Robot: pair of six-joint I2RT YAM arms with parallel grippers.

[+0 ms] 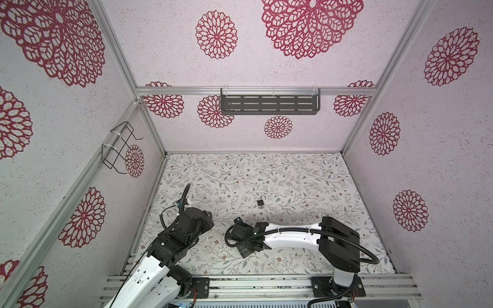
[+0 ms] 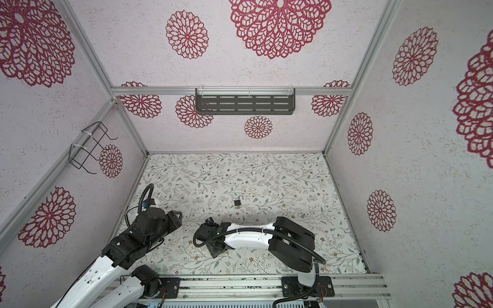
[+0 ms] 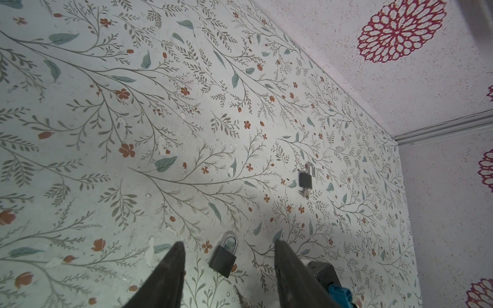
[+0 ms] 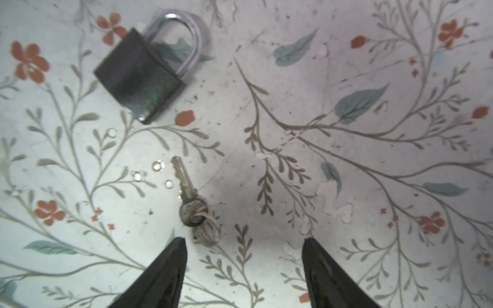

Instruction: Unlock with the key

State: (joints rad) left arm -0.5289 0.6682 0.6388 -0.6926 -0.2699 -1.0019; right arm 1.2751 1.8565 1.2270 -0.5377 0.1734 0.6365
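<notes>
Nearby lie two boxy dark padlocks (steel shackles, one sprung) and one slim key; left gripper and right gripper gape empty.

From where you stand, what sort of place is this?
Probably a robot test booth, not a home: a left arm and a right arm are mounted on an aluminium rail inside wallpapered panel walls, with a padlock and key on the flowered tabletop.

No readable text, label, brand or number in any view. Closed padlock body: plain dark face, no marking legible. Key head: worn, blurred, nothing legible.
</notes>
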